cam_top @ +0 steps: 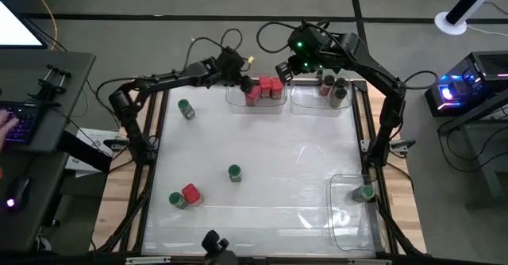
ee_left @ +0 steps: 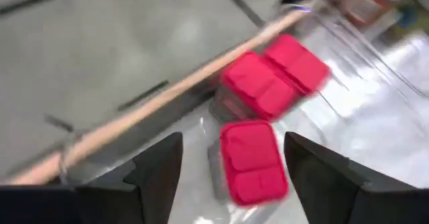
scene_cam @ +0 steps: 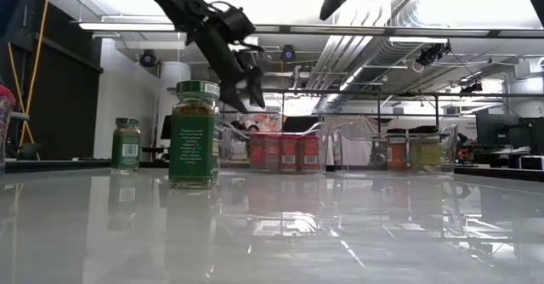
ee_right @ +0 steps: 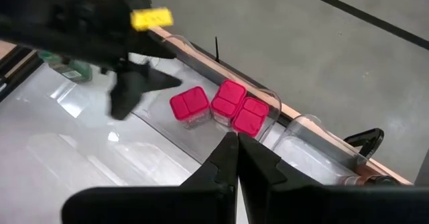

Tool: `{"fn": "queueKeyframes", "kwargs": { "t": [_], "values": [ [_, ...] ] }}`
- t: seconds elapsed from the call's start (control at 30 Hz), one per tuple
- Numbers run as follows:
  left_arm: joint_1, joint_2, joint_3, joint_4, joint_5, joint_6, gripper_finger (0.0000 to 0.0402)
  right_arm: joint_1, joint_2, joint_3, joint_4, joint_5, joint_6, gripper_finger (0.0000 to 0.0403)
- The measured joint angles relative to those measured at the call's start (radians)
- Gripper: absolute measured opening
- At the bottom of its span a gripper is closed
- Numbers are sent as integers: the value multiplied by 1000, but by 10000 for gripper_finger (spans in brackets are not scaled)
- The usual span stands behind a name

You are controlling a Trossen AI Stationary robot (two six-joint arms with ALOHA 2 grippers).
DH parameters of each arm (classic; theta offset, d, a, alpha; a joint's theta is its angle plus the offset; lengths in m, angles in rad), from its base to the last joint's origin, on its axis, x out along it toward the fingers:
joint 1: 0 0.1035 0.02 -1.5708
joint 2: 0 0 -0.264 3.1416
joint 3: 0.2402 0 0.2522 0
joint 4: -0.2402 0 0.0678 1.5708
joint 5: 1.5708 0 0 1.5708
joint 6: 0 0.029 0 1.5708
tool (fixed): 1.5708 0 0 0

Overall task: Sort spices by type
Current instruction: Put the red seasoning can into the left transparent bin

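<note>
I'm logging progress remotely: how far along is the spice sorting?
Done: three red-capped jars sit in the far left bin, dark-capped ones in the next bin, and one green-capped jar in the near right bin. In hand: nothing; the left pincer hangs open over the red jars. Left: four loose jars on the table.

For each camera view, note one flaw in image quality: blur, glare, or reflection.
High view: ceiling light glares off the white table. Low view: the glossy tabletop mirrors the green-capped jar. Left wrist view: motion blur smears the red-capped jars. Right wrist view: the left gripper looks soft.
</note>
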Motion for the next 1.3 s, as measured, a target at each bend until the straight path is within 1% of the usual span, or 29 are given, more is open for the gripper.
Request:
{"fn": "queueKeyframes", "kwargs": {
  "t": [0.07, 0.1, 0.17, 0.23, 0.27, 0.3, 0.37, 0.43, 0.5, 0.6, 0.8, 1.0, 1.1, 1.3],
  "values": [
    [-1, -34, -2, -31, 62, 112, 213, 0, 0, 0, 4, 2, -1, 0],
    [-6, -48, -7, -50, 96, 170, 189, 0, 0, 0, 4, 6, -1, 0],
    [-22, -53, -16, -107, 134, 293, 124, 0, 0, 0, 6, 13, -1, 0],
    [-30, -41, -31, -163, 163, 408, 43, 0, 0, 0, 6, 19, -1, 0],
    [-35, -29, -43, -168, 179, 444, 23, 0, 0, 0, 6, 21, -2, 0],
    [-39, -20, -53, -159, 193, 474, 16, 0, 0, 0, 6, 24, -9, 0],
    [-40, -2, -72, -133, 203, 532, 9, 0, 0, 0, 6, 24, -19, 0],
    [-40, 19, -75, -112, 203, 554, 2, 0, 0, 0, 6, 24, -19, 0],
    [-39, 37, -75, -68, 203, 563, 2, 0, 0, 0, 6, 24, -19, 0],
    [-39, 54, -73, -21, 213, 618, 0, 1, 0, 0, 6, 24, -6, 0],
    [-37, 112, -74, -18, 218, 733, 0, 1, 0, 0, 5, 24, 10, 0],
    [-37, 156, -72, 23, 187, 731, 0, 1, 0, 0, 5, 24, 11, 0],
    [-37, 164, -73, 61, 164, 731, 0, 1, 0, 0, 5, 23, 11, 0],
    [-37, 165, -69, 155, 149, 730, 0, 1, 0, 0, 6, 23, 20, 0]
  ]
}}
